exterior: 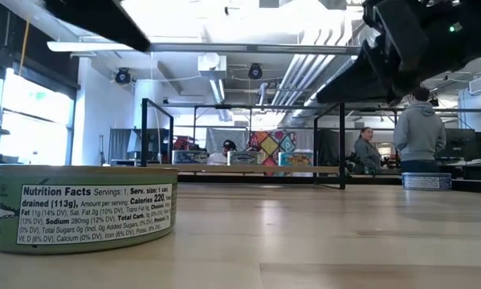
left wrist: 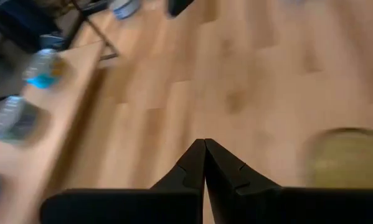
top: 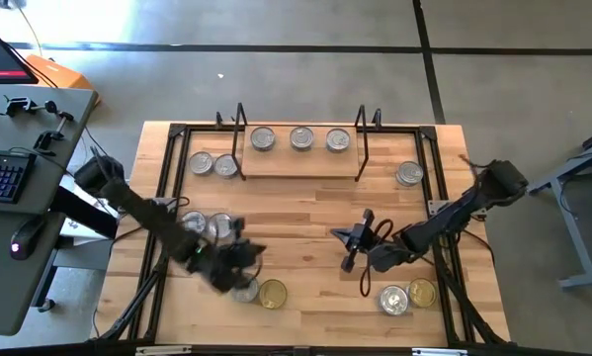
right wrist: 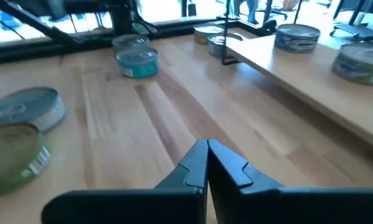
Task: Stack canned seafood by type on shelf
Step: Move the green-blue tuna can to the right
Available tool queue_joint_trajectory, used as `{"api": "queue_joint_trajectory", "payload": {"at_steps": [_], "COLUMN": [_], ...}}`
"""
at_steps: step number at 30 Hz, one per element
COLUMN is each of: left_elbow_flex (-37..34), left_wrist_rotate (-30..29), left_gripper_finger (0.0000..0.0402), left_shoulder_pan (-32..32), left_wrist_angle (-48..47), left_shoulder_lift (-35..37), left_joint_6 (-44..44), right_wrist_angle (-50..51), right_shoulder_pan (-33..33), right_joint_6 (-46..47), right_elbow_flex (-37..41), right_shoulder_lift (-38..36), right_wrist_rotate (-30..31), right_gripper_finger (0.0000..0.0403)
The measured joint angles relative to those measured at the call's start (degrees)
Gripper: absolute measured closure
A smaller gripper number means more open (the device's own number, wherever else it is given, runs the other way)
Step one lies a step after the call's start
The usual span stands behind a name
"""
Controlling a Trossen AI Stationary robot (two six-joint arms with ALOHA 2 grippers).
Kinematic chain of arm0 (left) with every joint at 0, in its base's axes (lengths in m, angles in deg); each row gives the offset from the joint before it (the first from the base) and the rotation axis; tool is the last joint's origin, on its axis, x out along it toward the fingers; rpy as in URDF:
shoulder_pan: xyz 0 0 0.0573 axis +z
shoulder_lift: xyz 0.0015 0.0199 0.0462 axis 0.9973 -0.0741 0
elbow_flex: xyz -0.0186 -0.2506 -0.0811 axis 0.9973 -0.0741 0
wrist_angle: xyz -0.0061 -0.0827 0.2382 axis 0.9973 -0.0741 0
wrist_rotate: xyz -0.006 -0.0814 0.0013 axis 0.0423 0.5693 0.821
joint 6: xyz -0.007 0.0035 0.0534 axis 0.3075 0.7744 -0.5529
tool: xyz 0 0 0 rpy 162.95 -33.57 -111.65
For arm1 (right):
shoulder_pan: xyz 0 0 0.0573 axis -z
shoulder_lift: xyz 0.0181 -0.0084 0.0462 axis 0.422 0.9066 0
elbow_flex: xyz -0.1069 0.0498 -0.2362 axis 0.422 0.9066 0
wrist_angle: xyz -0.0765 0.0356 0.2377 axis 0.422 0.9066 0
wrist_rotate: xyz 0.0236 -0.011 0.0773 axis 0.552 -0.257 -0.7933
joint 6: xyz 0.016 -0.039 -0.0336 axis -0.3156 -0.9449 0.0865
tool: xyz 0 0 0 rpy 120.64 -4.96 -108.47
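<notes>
We see both grippers closed on nothing: the left gripper (top: 244, 259) hangs over the near-left part of the table (top: 305, 208), just beside a silver-lidded tin (top: 244, 290) and a gold-lidded tin (top: 272, 293), while the right gripper (top: 347, 249) hangs over bare wood at mid-table, its fingers (right wrist: 206, 163) pressed together in its wrist view. The shelf (top: 300, 161) stands at the far edge and carries three silver-lidded tins (top: 300, 137) in a single row, unstacked. We judge the sorting barely begun. The main risk is at the left side: with its fingers shut, that gripper could come down on a lid and shove the tin rather than straddle it, so we expect the fingers must spread before any descent. A second risk is mixing types, since silver lids look alike from above and labels show only from the side. A third is clipping the black wire frame (top: 238, 138) when a tin is carried in low. Our count from the high view: two tins left of the shelf (top: 212, 164), one right of it (top: 409, 174), two at mid-left (top: 209, 224) partly under the arm, two near the left gripper, two at near-right (top: 406, 297). That gives twelve tins, two with gold lids, though the arm may hide more.
</notes>
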Motion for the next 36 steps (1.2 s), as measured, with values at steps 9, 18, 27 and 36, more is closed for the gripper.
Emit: {"api": "queue_joint_trajectory", "payload": {"at_steps": [9,18,27,36], "left_elbow_flex": [0.0,-5.49,-17.26,-17.31], "left_wrist_rotate": [-13.42,-14.46,-12.34,-2.69], "left_gripper_finger": [0.0402,0.0402,0.0401,0.0373], "left_shoulder_pan": [-12.33,-13.43,-13.09,-2.29], "left_wrist_angle": [-10.28,-16.95,-1.35,-2.72], "left_shoulder_lift": [0.12,0.1,3.54,7.39], "left_joint_6": [25.2,44.55,43.98,34.85], "right_wrist_angle": [-19.54,-21.98,-21.37,-21.46], "right_shoulder_pan": [-0.11,-0.76,-1.2,1.47], "right_joint_6": [0.63,0.51,-1.48,-3.21], "right_elbow_flex": [-0.01,-4.76,-7.32,-8.3], "right_shoulder_lift": [11.73,19.54,21.38,21.4], "right_wrist_rotate": [-4.54,-6.49,-6.75,-9.96], "right_gripper_finger": [0.0403,0.0403,0.0403,0.0403]}}
